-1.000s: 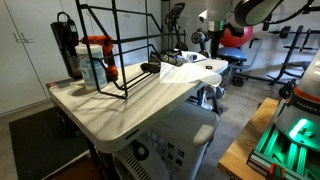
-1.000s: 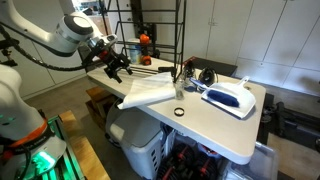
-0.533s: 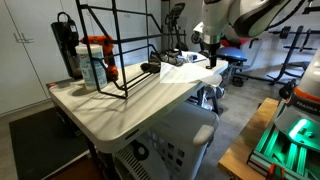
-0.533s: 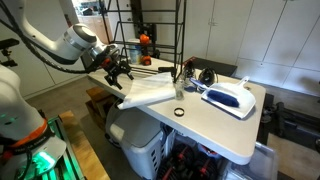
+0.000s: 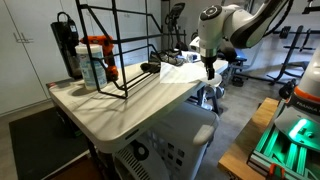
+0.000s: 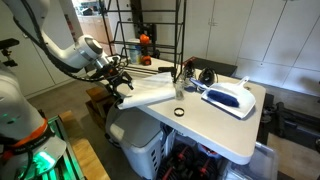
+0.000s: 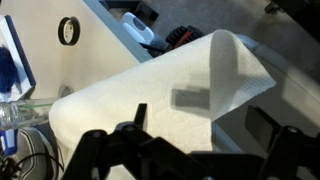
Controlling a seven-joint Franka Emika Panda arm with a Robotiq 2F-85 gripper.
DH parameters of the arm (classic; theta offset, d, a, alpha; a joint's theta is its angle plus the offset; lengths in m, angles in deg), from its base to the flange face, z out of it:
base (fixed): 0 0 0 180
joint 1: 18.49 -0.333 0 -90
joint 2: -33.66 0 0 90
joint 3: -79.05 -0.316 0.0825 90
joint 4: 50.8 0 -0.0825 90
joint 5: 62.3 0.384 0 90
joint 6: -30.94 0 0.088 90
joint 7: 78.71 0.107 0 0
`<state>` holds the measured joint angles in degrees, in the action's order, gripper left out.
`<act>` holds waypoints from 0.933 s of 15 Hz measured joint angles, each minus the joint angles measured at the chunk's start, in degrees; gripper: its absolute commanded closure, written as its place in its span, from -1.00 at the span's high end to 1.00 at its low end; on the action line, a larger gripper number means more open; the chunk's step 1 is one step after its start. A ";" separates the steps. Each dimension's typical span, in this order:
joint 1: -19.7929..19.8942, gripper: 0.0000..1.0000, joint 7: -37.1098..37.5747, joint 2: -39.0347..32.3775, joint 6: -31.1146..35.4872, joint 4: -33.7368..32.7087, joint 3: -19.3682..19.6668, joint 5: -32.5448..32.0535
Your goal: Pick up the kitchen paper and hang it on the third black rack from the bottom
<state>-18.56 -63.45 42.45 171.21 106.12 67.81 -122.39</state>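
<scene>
The kitchen paper [image 6: 150, 92] is a white sheet lying on the white table [image 6: 215, 125], with one corner hanging over the edge. In the wrist view the kitchen paper [image 7: 160, 95] fills the middle of the frame. My gripper [image 6: 117, 85] hovers at that overhanging edge, open, with nothing between its fingers [image 7: 262, 128]. In an exterior view the gripper [image 5: 208, 68] is at the table's far end, beside the paper [image 5: 188, 68]. The black wire rack [image 5: 120, 50] stands on the table, its highest rod [image 5: 95, 7] far from the gripper.
A tub of wipes and a black appliance [image 5: 65, 45] stand beside the rack. On the table are a black ring [image 6: 178, 111], a clear glass [image 6: 180, 90] and a white and blue object [image 6: 228, 97]. A brush [image 7: 170, 38] lies beyond the paper. Gym equipment stands behind.
The arm has swung down and in toward the table edge, bringing the gripper close to the paper's overhanging corner. The jaws stayed open. The paper has not moved.
</scene>
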 measured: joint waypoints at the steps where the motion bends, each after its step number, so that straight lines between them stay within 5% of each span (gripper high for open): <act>1: -0.21 1.00 0.99 -0.69 0.14 -0.41 0.15 -1.74; 14: -3.88 1.00 25.64 -12.70 -2.11 -6.55 0.63 -33.38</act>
<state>-22.45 -37.81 29.75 169.11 99.57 68.44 -155.77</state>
